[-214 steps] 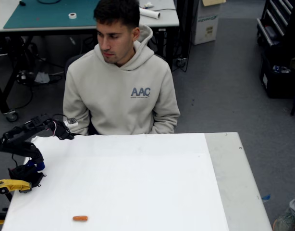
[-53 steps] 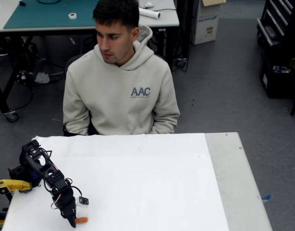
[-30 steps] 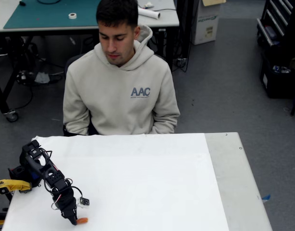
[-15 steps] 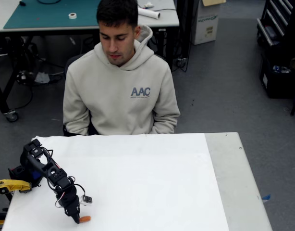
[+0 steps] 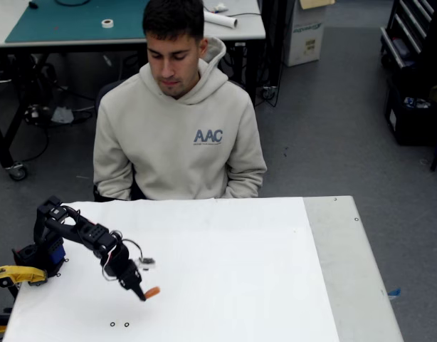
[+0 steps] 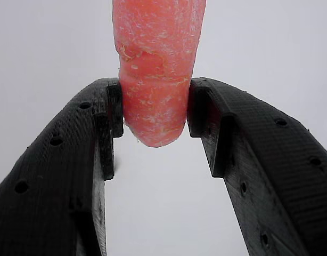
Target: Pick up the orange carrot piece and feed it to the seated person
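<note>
Carrot pc (image 6: 155, 69) betw pincer (image 6: 154, 114) tips, clamped.

Workshop/lab: workbench w/ green mat (image 5: 76, 18), cables, grey floor (image 5: 332, 128).

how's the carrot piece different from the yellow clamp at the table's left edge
The orange carrot piece is bright orange, a stubby rounded cylinder; the yellow clamp is yellow, longer and bulkier. The carrot piece is held in the gripper, lifted off the white table; the clamp sits at the table's left edge by the arm's base. Both are small beside the arm.
</note>
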Action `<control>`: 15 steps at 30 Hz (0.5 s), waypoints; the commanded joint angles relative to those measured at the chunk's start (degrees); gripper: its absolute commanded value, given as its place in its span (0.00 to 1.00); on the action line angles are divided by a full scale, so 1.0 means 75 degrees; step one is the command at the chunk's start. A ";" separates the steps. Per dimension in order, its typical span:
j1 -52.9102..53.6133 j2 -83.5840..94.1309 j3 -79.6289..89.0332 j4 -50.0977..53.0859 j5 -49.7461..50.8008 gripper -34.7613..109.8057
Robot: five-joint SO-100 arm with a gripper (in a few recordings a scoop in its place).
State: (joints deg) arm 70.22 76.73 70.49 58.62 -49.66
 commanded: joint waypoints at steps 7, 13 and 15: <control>-0.1324 0.0574 -0.3527 0.0023 -0.0094 0.22; -0.2227 -0.0270 -0.5625 0.0023 -0.0094 0.22; -0.2461 -0.0609 -0.6328 0.0023 -0.0105 0.22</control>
State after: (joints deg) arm 53.00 72.42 35.42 58.62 -50.01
